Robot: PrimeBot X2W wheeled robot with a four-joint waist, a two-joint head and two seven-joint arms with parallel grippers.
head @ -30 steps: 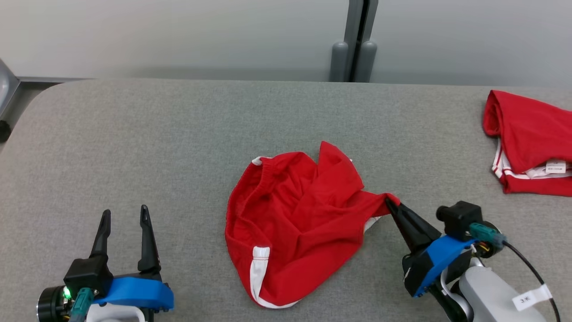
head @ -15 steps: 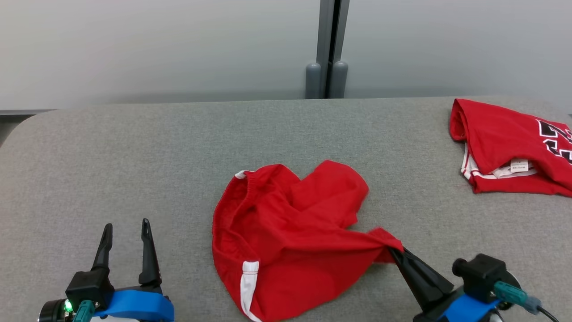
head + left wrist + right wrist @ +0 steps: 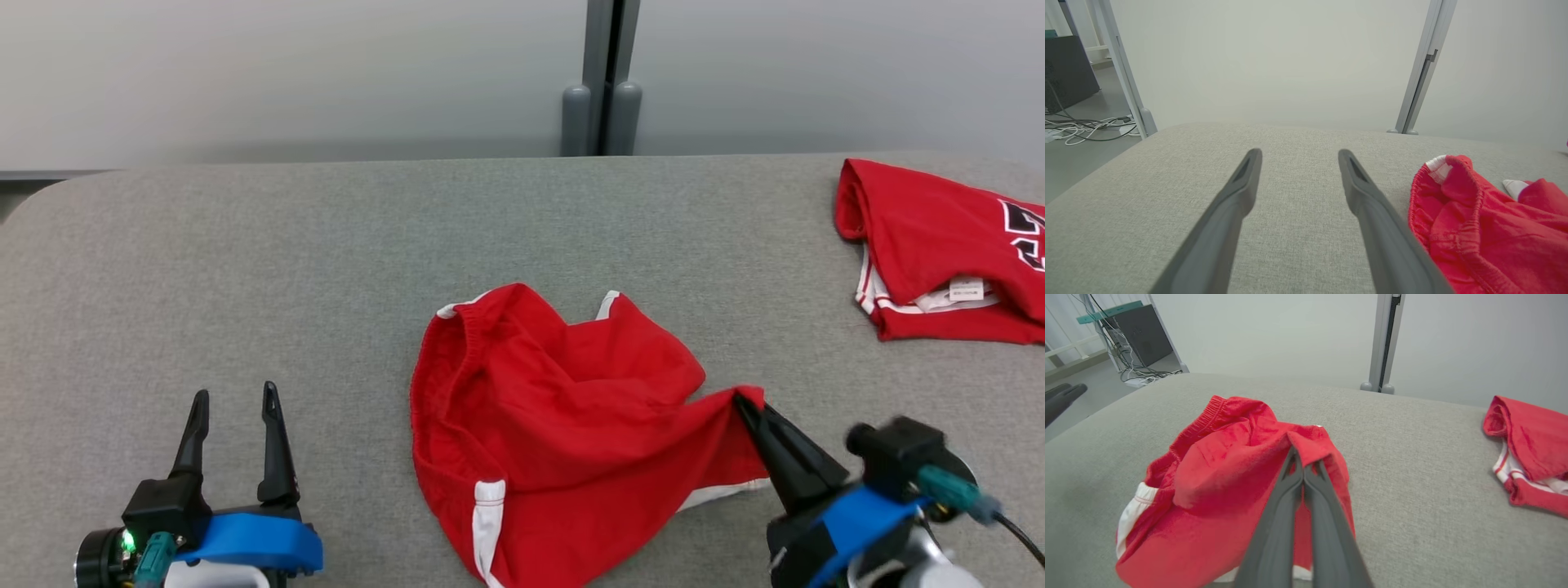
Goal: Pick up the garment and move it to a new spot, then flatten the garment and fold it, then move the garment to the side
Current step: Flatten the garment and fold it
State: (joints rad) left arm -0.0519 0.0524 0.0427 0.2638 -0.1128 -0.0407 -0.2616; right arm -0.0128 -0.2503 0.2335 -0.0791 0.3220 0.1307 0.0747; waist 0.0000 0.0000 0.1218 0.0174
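Note:
The garment is a crumpled pair of red shorts with white trim, lying on the grey table at the centre. My right gripper is shut on the garment's right edge, pinching a fold of cloth; the right wrist view shows the red cloth draped over the closed fingertips of that gripper. My left gripper stands open at the lower left, apart from the garment, with nothing between its fingers. In the left wrist view the left gripper points across bare table, and the garment's waistband lies to its right.
A second red garment, folded, with white trim and black lettering, lies at the table's far right; it also shows in the right wrist view. Behind the table's far edge stands a grey post. Cables and a dark cabinet sit off the table's left.
The head camera has shifted between frames. My right gripper, still shut on the garment's edge, has dragged it toward the near right, stretching the cloth flatter. The left gripper has stayed put.

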